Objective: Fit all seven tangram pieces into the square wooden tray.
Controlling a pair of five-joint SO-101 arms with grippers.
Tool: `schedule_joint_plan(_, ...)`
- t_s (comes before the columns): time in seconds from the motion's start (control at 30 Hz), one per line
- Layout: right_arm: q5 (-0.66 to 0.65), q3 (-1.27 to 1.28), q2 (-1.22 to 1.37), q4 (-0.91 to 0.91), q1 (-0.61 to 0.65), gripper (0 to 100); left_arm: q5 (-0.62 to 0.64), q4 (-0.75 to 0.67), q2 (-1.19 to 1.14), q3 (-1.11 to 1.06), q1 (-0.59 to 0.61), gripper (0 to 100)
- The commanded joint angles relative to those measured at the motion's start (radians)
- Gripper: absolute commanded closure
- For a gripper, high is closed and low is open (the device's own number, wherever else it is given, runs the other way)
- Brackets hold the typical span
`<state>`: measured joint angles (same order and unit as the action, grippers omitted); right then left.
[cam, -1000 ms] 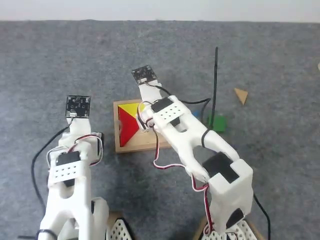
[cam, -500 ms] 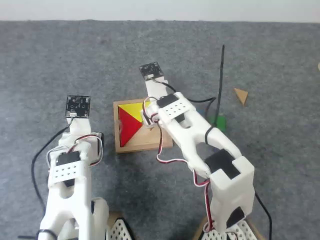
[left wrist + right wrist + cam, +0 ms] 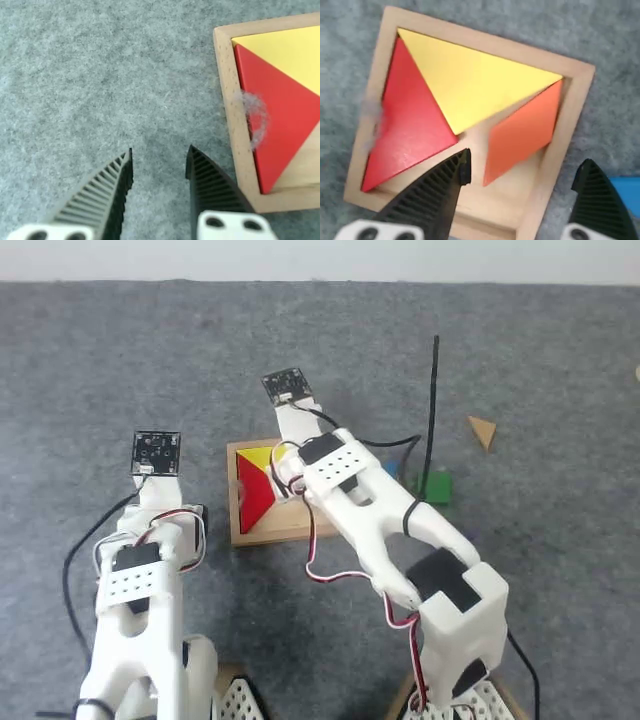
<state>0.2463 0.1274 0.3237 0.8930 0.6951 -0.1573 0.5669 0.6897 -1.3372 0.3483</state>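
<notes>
High view: right arm (image 3: 370, 505) covers the wooden tray (image 3: 262, 530) from its 3 o'clock side, concealing part of the yellow piece (image 3: 258, 455). Left wrist view: wooden tray and red piece (image 3: 280, 115) cut by frame edge. Right wrist view: blue piece (image 3: 626, 192) likewise cut off; shape undeterminable.

The left arm (image 3: 135, 600) and right arm (image 3: 395, 525) are built of white printed shells, with flat plates pierced by rows of small holes and black servo blocks (image 3: 440, 580) set at the joints. Loose red, white and black wire bundles (image 3: 311, 555) loop along the links, a thin black cable (image 3: 433, 390) runs by the right arm, and each wrist bears a small square black camera board (image 3: 156, 453) on a white bracket. The left tool (image 3: 160, 150) and right tool (image 3: 526, 160) have black, tapering, ribbed fingers (image 3: 107, 192) seated in white mounts with round screw holes.
</notes>
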Motion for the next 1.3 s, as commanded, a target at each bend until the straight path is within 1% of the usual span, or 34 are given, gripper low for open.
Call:
schedule_joint_plan(0.0, 0.009, -0.041, 0.013, -0.027, -0.027, 67.0, -0.011, -0.021, 0.02, 0.004, 0.0, 83)
schedule_joint_plan(0.27, 0.008, -0.17, 0.171, 0.013, -0.047, 67.0, -0.009, -0.021, 0.02, 0.004, 0.0, 83)
schedule_joint_plan(0.37, 0.009, -0.218, 0.209, 0.062, -0.047, 67.4, -0.009, -0.021, 0.02, 0.004, 0.0, 83)
schedule_joint_plan(0.43, 0.011, -0.245, 0.222, 0.111, -0.05, 72.5, -0.009, -0.021, 0.02, 0.004, 0.0, 83)
schedule_joint_plan(0.57, 0.011, -0.293, 0.22, 0.179, -0.048, 91.5, -0.009, -0.021, 0.02, 0.004, 0.0, 83)
schedule_joint_plan(0.73, 0.009, -0.311, 0.208, 0.203, -0.048, 90.2, -0.009, -0.021, 0.02, 0.004, 0.0, 83)
schedule_joint_plan(1.07, 0.005, -0.299, 0.039, 0.265, -0.07, 90.2, -0.009, -0.021, 0.02, 0.004, 0.0, 83)
schedule_joint_plan(1.27, 0.011, -0.238, 0.027, 0.231, -0.079, 90.2, -0.009, -0.021, 0.02, 0.004, 0.0, 83)
